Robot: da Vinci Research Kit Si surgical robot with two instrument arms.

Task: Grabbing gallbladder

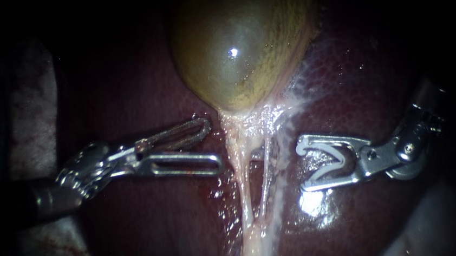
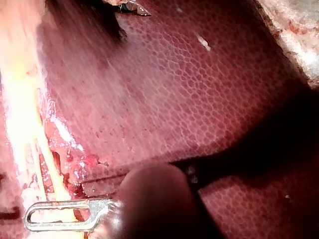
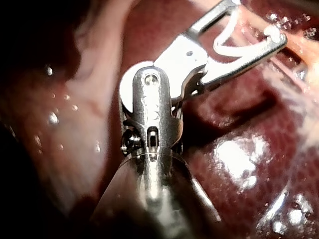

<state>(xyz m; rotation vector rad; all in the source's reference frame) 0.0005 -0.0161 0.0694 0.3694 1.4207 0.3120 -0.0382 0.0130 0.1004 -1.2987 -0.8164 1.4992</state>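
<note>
Hanging at the upper centre of the endoscope view, the gallbladder (image 1: 238,46) lay on the dark liver (image 1: 126,81), apart from both instruments. The left instrument (image 1: 213,144) came in from the left, its jaws spread and empty, just beside the pale tubes (image 1: 245,175). At right, the right instrument (image 1: 302,164) gripped a white clip (image 1: 342,161) between its parted jaws.
</note>
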